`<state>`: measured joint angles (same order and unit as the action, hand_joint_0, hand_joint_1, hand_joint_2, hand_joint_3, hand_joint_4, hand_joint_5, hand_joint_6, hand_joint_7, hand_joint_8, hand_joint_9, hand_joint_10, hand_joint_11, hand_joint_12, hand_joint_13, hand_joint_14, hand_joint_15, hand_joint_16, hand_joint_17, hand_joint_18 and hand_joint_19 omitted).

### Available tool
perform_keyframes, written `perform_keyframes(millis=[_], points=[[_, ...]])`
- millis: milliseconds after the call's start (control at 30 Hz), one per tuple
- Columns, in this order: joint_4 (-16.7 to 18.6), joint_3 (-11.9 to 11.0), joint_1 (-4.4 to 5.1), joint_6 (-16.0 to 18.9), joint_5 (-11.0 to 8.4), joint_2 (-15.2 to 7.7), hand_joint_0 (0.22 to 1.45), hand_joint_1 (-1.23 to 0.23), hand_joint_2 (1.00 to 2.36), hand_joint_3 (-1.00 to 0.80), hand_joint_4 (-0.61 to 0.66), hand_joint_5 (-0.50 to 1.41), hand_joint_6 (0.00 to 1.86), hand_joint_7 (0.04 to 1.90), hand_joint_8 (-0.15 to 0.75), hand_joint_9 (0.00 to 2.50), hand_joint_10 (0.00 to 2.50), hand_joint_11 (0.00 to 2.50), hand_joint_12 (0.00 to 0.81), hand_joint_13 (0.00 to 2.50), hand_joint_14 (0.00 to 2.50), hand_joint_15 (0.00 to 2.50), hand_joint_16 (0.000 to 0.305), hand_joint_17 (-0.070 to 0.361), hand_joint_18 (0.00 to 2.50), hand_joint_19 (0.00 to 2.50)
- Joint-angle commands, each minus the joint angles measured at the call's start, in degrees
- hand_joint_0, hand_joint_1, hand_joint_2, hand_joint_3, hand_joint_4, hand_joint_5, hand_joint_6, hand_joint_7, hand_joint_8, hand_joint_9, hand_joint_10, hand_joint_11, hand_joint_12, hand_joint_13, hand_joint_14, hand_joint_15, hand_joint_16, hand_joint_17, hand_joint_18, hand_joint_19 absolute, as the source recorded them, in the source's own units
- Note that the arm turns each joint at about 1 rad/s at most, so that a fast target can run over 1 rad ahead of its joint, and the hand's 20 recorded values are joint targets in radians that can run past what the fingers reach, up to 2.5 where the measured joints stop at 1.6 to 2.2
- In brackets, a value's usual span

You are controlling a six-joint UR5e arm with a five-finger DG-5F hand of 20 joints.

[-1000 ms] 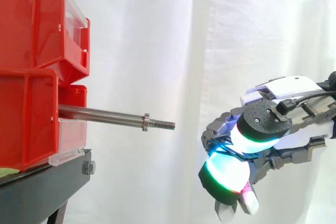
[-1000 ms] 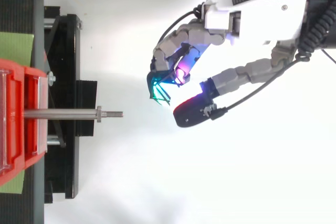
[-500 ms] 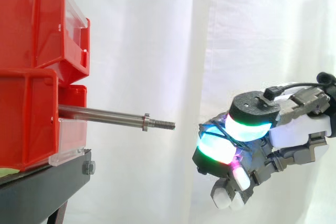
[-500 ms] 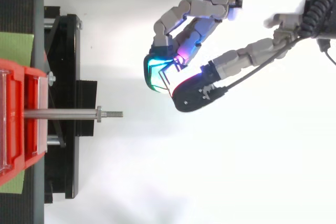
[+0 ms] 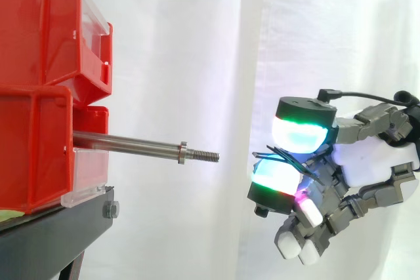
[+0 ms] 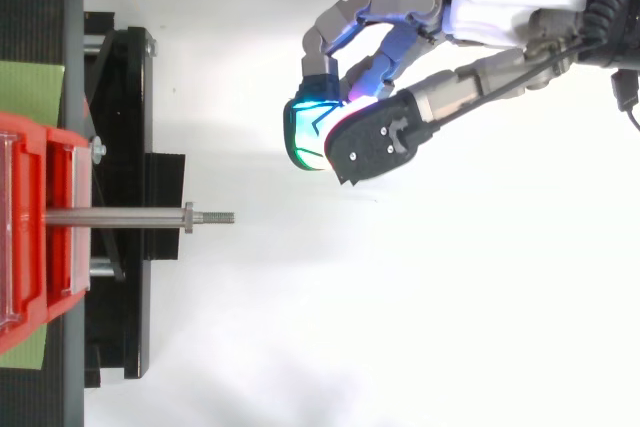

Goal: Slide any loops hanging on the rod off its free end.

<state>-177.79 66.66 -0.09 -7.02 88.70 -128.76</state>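
Observation:
The steel rod (image 5: 131,143) juts out level from between the red bins, and its threaded free end (image 5: 205,156) points right. Nothing hangs on the rod (image 6: 120,217). My hand (image 5: 367,162) floats to the right of the free end, slightly lower, with a clear gap between them. Its fingers are curled, and the thumb pad and a finger pad are pressed together on a thin dark loop (image 5: 287,157). In the top view the loop (image 6: 314,128) shows as dark lines across the cyan pad, and the hand (image 6: 470,97) sits off to one side of the rod's line.
Two stacked red bins (image 5: 39,96) stand on a black stand (image 5: 52,234) at the left. From above, the stand (image 6: 125,127) reaches past the bins under the rod, and a green patch (image 6: 30,92) lies behind it. A white curtain backs everything.
The hand has turned at the wrist, so its thumb pad now sits above the finger pad. In the top view it has drifted a little further from the rod's line. The loop stays pinched.

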Motion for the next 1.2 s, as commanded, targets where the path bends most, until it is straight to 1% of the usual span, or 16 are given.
perform_keyframes(millis=[0, 100, 167, 300, 400, 467, 633, 967, 1033, 1167], points=[[-0.1, 0.0, 0.00, 0.1, -0.02, 0.0, 0.58, -0.47, 1.00, -0.50, 0.17, -0.13, 0.88, 1.08, 0.282, 1.00, 0.02, 0.50, 0.363, 0.73, 0.02, 0.41, 0.054, 0.121, 0.55, 0.51], [0.0, 0.0, 0.00, 0.1, -0.02, -0.1, 0.59, -0.43, 1.00, -0.50, 0.16, -0.13, 0.88, 1.08, 0.284, 1.01, 0.02, 0.50, 0.361, 0.73, 0.02, 0.42, 0.054, 0.120, 0.54, 0.52], [0.0, 0.0, 0.00, 0.1, -0.02, 0.0, 0.60, -0.44, 1.00, -0.47, 0.16, -0.13, 0.88, 1.09, 0.284, 1.01, 0.02, 0.50, 0.362, 0.73, 0.02, 0.42, 0.053, 0.120, 0.54, 0.52], [0.1, 0.0, 0.00, 0.1, -0.02, 0.0, 0.61, -0.58, 1.02, -0.34, 0.18, -0.13, 0.88, 1.12, 0.290, 1.00, 0.02, 0.50, 0.365, 0.72, 0.02, 0.42, 0.053, 0.120, 0.53, 0.52], [0.0, 0.0, 0.00, 0.0, -0.02, -0.1, 0.61, -0.74, 1.02, -0.24, 0.19, -0.15, 0.90, 1.09, 0.292, 0.96, 0.02, 0.51, 0.364, 0.71, 0.02, 0.43, 0.054, 0.122, 0.54, 0.53], [0.0, 0.0, 0.00, 0.0, -0.02, -0.1, 0.62, -0.77, 1.02, -0.23, 0.18, -0.16, 0.90, 1.08, 0.291, 0.95, 0.02, 0.52, 0.363, 0.71, 0.02, 0.42, 0.054, 0.123, 0.54, 0.53], [0.0, 0.0, 0.00, 0.0, -0.02, 0.0, 0.63, -0.79, 1.02, -0.27, 0.17, -0.16, 0.90, 1.05, 0.288, 0.93, 0.02, 0.52, 0.364, 0.70, 0.02, 0.42, 0.055, 0.123, 0.54, 0.53], [0.0, 0.0, 0.00, 0.0, -0.02, 0.0, 0.66, -0.83, 1.00, -0.45, 0.17, -0.16, 0.91, 1.01, 0.279, 0.91, 0.02, 0.52, 0.360, 0.70, 0.02, 0.42, 0.055, 0.123, 0.54, 0.50], [0.0, 0.0, 0.00, 0.0, -0.02, 0.0, 0.64, -0.81, 1.00, -0.50, 0.18, -0.16, 0.90, 1.00, 0.275, 0.92, 0.02, 0.51, 0.357, 0.70, 0.02, 0.41, 0.055, 0.123, 0.54, 0.50], [0.1, 0.0, 0.00, 0.0, -0.02, -0.1, 0.59, -0.72, 1.00, -0.50, 0.18, -0.16, 0.90, 1.01, 0.281, 0.93, 0.02, 0.51, 0.358, 0.70, 0.02, 0.41, 0.055, 0.124, 0.55, 0.51]])
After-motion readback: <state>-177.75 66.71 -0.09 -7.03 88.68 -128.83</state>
